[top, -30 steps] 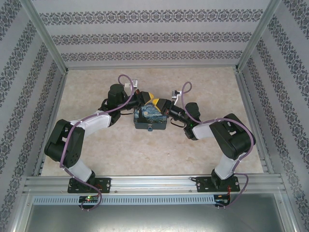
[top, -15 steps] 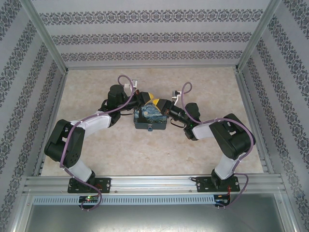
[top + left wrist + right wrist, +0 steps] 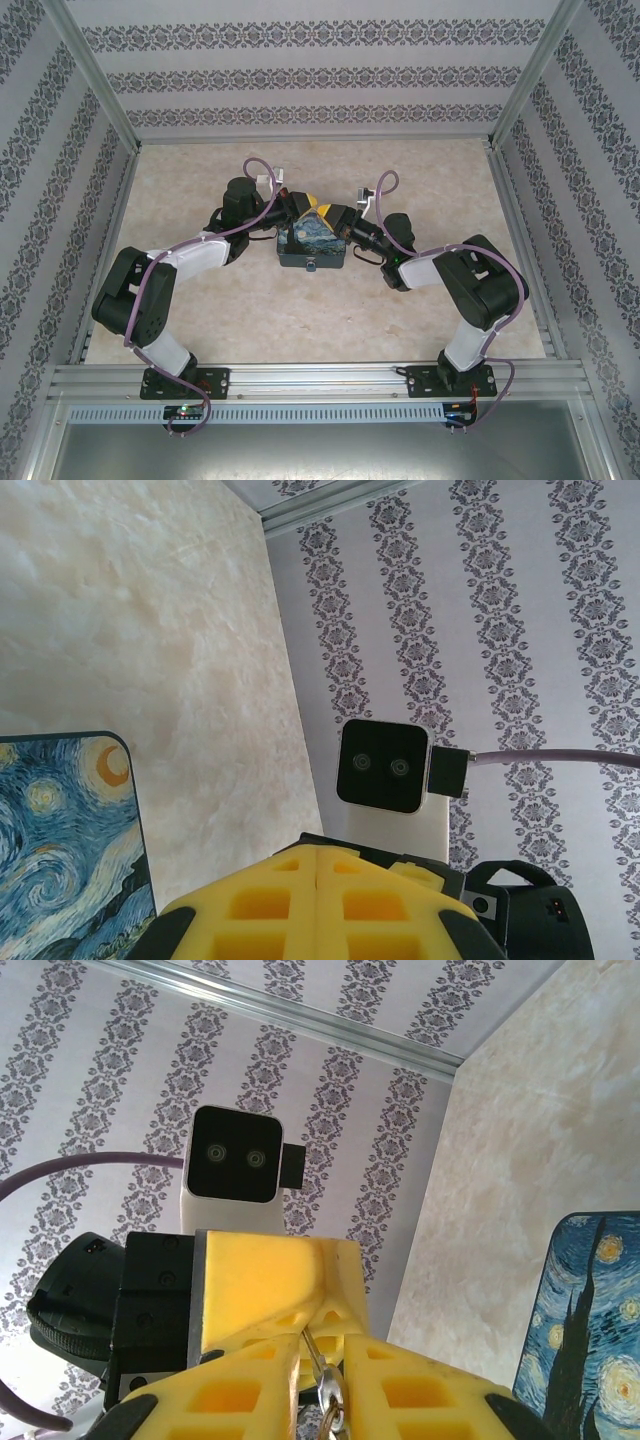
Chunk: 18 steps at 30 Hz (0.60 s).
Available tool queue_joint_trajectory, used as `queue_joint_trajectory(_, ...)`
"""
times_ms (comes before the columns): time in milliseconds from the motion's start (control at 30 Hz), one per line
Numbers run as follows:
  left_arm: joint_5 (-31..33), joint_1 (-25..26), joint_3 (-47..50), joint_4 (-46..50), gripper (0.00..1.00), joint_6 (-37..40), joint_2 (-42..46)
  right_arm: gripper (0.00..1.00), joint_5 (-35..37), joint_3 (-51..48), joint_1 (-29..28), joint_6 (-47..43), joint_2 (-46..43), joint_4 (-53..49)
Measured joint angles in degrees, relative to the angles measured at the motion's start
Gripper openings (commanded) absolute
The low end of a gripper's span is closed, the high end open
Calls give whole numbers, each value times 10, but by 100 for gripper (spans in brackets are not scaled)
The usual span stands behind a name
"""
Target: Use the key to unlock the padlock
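Observation:
Over the far edge of the painted tin, my two yellow-fingered grippers meet tip to tip. My right gripper is part open around the key, a thin silver shaft with a ring at its head. The shaft's tip runs into the seam of the left gripper's fingers. My left gripper is shut, its pads pressed flat together. The padlock is hidden; I cannot tell whether it sits inside the left fingers. From above, the left gripper and right gripper touch at their tips.
The starry-night tin lies flat on the beige table, just below both grippers. Patterned walls close in the back and both sides. The right arm's wrist camera faces my left gripper at close range.

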State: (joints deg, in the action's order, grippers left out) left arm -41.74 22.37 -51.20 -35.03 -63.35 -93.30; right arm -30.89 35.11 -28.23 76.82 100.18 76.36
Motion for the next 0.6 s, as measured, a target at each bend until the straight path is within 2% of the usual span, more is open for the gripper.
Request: queue_joint_trajectory(600,2,0,0,0,0,-1,0,21,-1,0,-1,0,9,0)
